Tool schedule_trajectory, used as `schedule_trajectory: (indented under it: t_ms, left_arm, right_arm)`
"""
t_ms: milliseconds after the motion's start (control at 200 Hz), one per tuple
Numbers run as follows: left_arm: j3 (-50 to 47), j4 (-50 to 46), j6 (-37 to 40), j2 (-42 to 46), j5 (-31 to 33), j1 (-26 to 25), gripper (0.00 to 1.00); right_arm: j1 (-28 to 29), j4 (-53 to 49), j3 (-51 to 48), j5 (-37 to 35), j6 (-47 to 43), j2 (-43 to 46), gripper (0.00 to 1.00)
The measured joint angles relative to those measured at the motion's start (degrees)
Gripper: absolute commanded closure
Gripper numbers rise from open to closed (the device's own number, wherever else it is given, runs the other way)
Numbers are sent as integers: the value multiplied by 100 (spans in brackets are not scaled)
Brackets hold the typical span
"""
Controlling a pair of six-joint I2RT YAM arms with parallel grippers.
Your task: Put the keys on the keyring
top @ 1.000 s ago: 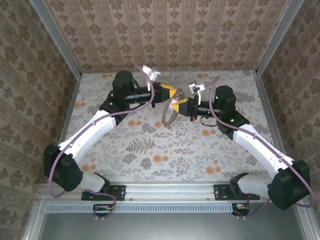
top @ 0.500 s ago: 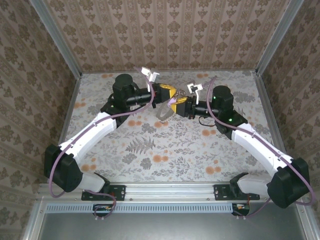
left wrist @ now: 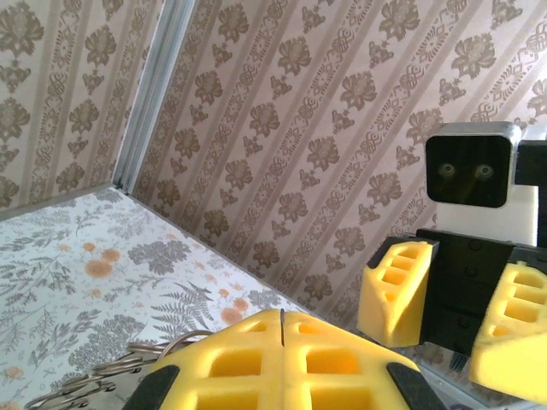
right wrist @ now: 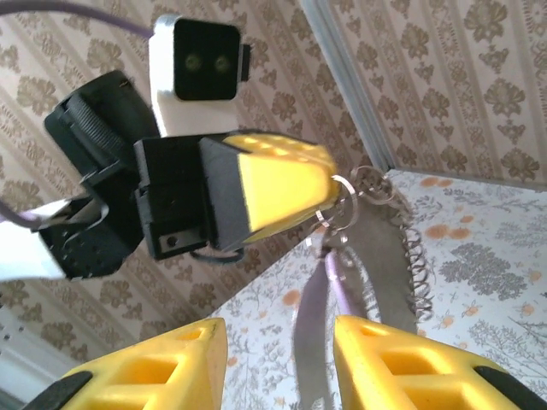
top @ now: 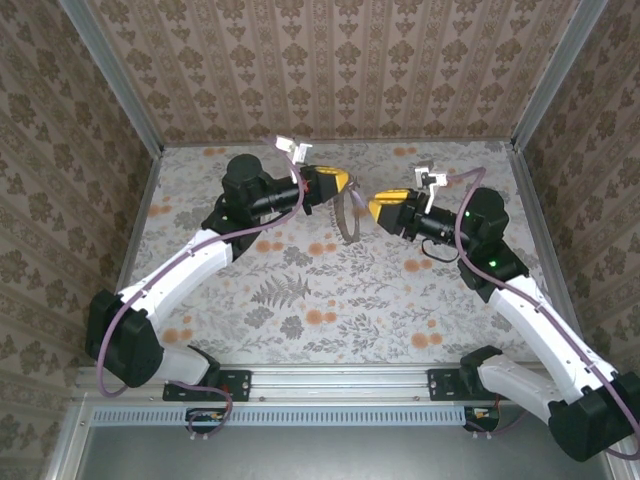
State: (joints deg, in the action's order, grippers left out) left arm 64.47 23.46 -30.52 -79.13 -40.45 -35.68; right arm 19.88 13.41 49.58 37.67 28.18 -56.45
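- Pinching the top of the keyring point(top: 346, 218) with the left pincer point(top: 338, 184), fingers pressed fully together, seam closed in the left wrist view.
- Letting the floppy loop dangle straight below that pincer, apparently clear of the counter point(top: 300, 290), with wire coils showing just under the closed fingers.
- Spotting a thin purple strip with pale metal beside it under the left pincer's tip, probably the key point(right wrist: 335, 282); not being able to tell whether it is threaded onto the loop.
- Hanging the right pincer point(top: 383, 207) just beyond the loop, facing the left pincer tip to tip, apart from everything, fingers partly spread and gripping nothing.
- Judging the step as confirming or finishing the threading: holding the left pincer motionless so the loop is not swinging, bringing the right pincer in level with the purple head rather than the chain, closing on the head alone, easing it along the wire, and avoiding any sideways tug against the left pincer's grip.
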Motion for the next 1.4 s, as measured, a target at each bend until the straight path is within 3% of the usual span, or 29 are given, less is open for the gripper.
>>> schedule_trajectory:
  t_ms: [310,750,1140,1400]
  left_arm:
    - [-186,581,-348,37,192,-105,100]
    - [-295,1115,-702,39,299,-109,100]
    - [-295,1220,-730,37,299,-109,100]
    - [-295,1220,-730,37,299,-111,100]
  right_arm:
    - [0,1191,319,-238,1154,-1027,61]
    - [39,2118,374,-258,1875,-1357,62]
    - [234,2264,374,-254,1965,-1456,70]
    - [260,2267,374,-251,1965,-1456,83]
